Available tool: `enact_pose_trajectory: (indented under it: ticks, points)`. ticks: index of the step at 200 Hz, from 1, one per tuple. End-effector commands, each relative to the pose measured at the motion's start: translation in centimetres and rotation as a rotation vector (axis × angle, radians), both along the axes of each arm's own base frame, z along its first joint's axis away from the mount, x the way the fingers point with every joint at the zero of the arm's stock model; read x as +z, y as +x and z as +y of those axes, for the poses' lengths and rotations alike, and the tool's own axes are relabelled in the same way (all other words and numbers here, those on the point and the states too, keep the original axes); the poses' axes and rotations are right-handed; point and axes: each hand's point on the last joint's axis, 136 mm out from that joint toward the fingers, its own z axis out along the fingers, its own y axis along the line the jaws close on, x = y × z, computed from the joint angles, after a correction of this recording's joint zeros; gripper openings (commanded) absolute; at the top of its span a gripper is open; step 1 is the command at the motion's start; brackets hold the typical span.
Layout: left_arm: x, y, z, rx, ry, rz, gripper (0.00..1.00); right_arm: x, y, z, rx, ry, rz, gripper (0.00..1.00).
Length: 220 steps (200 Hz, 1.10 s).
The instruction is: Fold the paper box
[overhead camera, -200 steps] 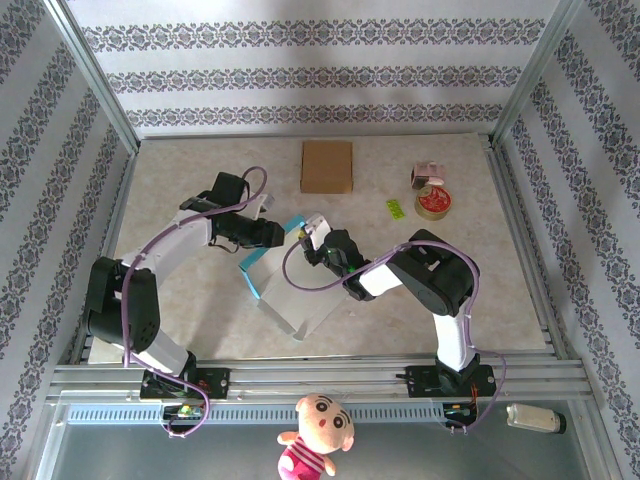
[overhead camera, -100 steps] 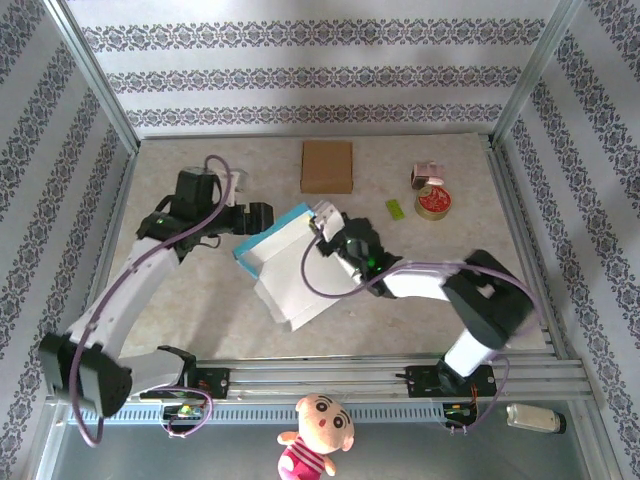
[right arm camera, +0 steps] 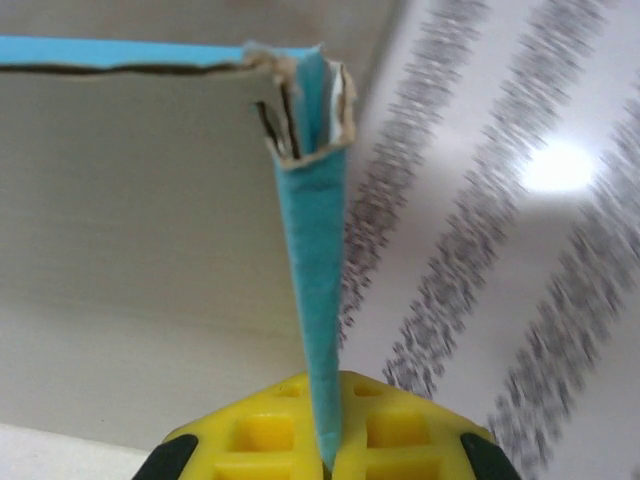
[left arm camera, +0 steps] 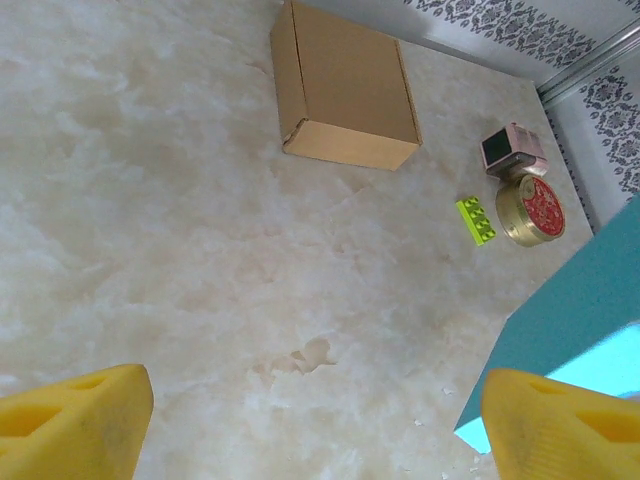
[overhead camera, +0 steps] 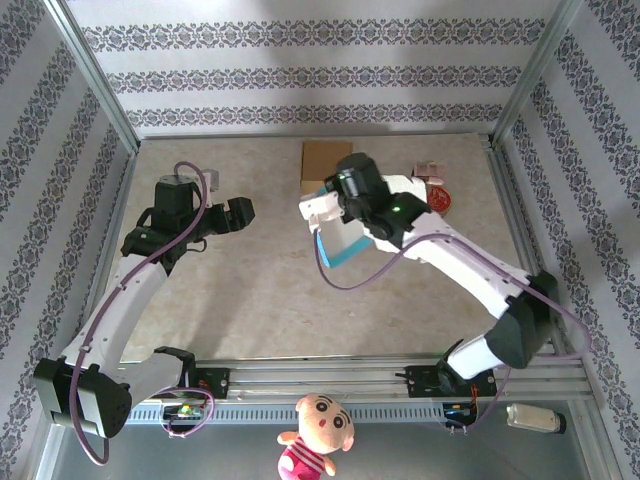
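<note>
The pale marbled table [overhead camera: 250, 300] lay under both arms. The paper box [overhead camera: 340, 240], blue outside and white inside, was in the right end effector [overhead camera: 320, 207]. Its yellow fingers were clamped together on one thin blue wall [right arm camera: 315, 300], and the white panel spread away from them. The left end effector [overhead camera: 243, 212] stood with its yellow fingers [left arm camera: 70, 420] wide apart and nothing between them, the paper box well off to its right. A closed brown cardboard box [left arm camera: 345, 85] sat ahead of the left end effector. Farther to its right were a round red tin [left arm camera: 530, 208], a small pink object [left arm camera: 512, 150] touching the tin, and a little green brick [left arm camera: 477, 220] just beside it.
</note>
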Motion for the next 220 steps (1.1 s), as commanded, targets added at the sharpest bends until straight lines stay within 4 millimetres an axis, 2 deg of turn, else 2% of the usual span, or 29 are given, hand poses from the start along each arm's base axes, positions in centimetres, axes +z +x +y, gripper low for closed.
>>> enact_pose_trajectory:
  ticks: [1, 24, 52, 75, 93, 128, 169, 186, 206, 220]
  points:
    - [1.5, 0.3, -0.3, -0.009, -0.054, -0.059, 0.86, -8.6, -1.9, 0.0, 0.177, -0.353, 0.131, 0.08]
    - [1.3, -0.1, -0.8, -0.037, -0.08, -0.044, 0.87, -13.9, -1.6, 2.4, 0.212, -0.446, 0.15, 0.1]
    - [1.0, -0.5, -0.3, -0.026, -0.06, -0.033, 0.87, -18.0, -3.7, 5.6, 0.323, -0.422, 0.185, 0.12]
    - [1.0, -0.6, 0.0, -0.016, -0.058, -0.036, 0.88, -20.1, -4.9, 6.5, 0.348, -0.405, 0.211, 0.14]
    - [0.8, -0.5, 0.0, -0.014, -0.057, -0.032, 0.88, -20.3, -5.1, 6.6, 0.346, -0.385, 0.197, 0.18]
    - [0.6, 0.2, -0.2, -0.009, -0.083, -0.043, 0.88, -17.5, -5.0, 6.5, 0.319, -0.322, 0.155, 0.3]
    - [0.3, 0.7, -0.5, -0.016, -0.095, -0.036, 0.88, -14.4, -4.7, 5.7, 0.276, -0.259, 0.114, 0.32]
    - [-0.1, 0.7, -0.5, -0.03, -0.076, -0.029, 0.88, -11.5, -4.6, 6.0, 0.177, -0.076, 0.143, 0.32]
    - [-1.1, 0.3, -0.5, -0.046, -0.03, -0.004, 0.86, -6.6, -5.4, 5.3, -0.004, 0.253, 0.23, 0.34]
    - [-2.0, 0.2, -0.7, -0.055, 0.007, 0.016, 0.85, -3.1, -5.7, 4.0, -0.196, 0.543, 0.308, 0.47]
